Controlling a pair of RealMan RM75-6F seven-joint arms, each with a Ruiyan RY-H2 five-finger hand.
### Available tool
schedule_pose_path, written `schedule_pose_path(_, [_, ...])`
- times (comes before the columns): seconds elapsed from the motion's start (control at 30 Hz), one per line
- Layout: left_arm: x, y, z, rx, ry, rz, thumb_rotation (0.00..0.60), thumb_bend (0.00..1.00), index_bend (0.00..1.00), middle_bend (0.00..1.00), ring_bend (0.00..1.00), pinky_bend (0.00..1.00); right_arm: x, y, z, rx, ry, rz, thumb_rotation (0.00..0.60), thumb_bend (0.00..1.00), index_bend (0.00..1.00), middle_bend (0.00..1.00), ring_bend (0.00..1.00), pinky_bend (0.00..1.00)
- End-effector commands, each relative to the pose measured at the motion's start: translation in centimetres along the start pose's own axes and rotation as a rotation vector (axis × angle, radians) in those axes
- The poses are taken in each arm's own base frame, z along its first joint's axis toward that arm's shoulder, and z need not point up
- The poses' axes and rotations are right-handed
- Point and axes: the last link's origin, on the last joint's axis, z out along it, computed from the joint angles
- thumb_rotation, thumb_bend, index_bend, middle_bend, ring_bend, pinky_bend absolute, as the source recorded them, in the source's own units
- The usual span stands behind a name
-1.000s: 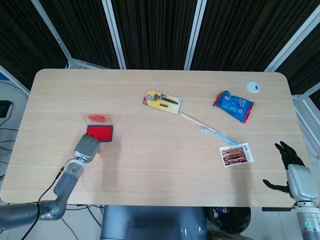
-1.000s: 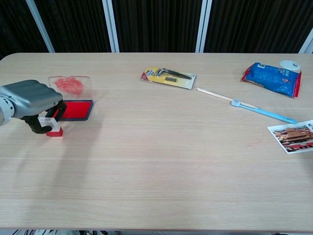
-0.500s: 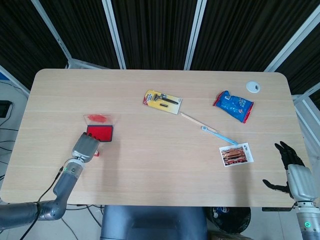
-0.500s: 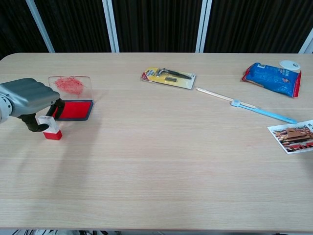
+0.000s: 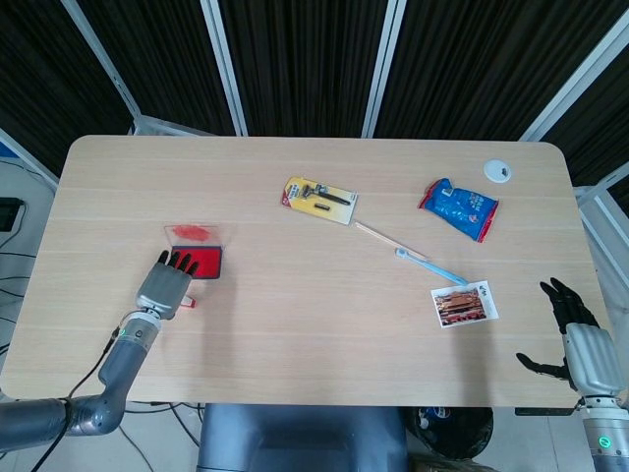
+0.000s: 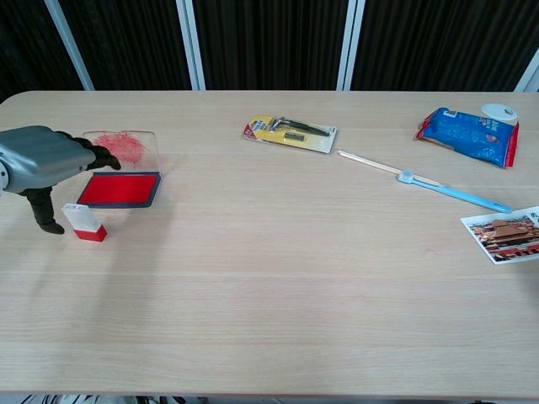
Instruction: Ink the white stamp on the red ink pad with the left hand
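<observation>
On the wooden table (image 6: 278, 278), the left hand (image 6: 46, 160) hovers spread beside the freestanding white stamp (image 6: 84, 222).

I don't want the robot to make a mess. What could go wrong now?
The small white stamp with a red base stands alone on the table, close beside the open left hand. A clumsy grab might knock it over, smearing red. The red ink pad and its clear lid with red smudges lie close by, so the fingers could bump them too.

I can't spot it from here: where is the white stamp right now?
In the chest view the white stamp stands on the table at far left, just in front of the red ink pad and beside the left hand, which isn't holding it.
</observation>
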Motion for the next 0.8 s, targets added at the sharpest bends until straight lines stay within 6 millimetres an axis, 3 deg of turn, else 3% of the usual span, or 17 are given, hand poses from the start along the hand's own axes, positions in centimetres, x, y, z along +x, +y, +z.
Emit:
schedule_pose_path(0.03, [0.6,-0.8,-0.8,0.012,0.005,-0.022,0.6,0.0,0.03,0.0,0.0,0.04,0.0,0.0,0.0,0.001,0.0,-0.001,0.6,0.1,0.0,0.0,0.0,0.18])
schedule_pose_path(0.17, [1.8,-2.1,-2.2,0.028,0.051,-0.053,0.6,0.0,0.02,0.0,0.0,0.03,0.0,0.0,-0.1,0.002,0.002,-0.004,0.6,0.1,0.0,0.0,0.0,0.18])
schedule_pose_path(0.27, [2.9,-3.5,-4.4,0.049,0.143,-0.119,0.6,0.0,0.0,0.0,0.0,0.01,0.1,0.0,0.0,0.006,0.006,-0.015,0.6,0.1,0.0,0.0,0.0,0.18])
schedule_pose_path(0.43, [2.9,-5.9,-8.4,0.102,0.235,-0.154,0.6,0.0,0.0,0.0,0.0,0.0,0.1,0.1,0.0,0.019,0.016,-0.077,0.6,0.09,0.0,0.0,0.0,0.18])
schedule_pose_path(0.67, [-0.5,-8.8,-15.1,0.19,0.339,-0.29,0.6,0.0,0.0,0.0,0.0,0.0,0.0,0.0,0.0,0.029,0.033,-0.108,0.6,0.07,0.0,0.0,0.0,0.18])
schedule_pose_path(0.8, [-2.7,-9.7,-17.4,0.234,0.392,-0.369,0.6,0.0,0.0,0.0,0.0,0.0,-0.1,0.0,0.0,0.034,0.046,-0.108,0.6,0.07,0.0,0.0,0.0,0.18])
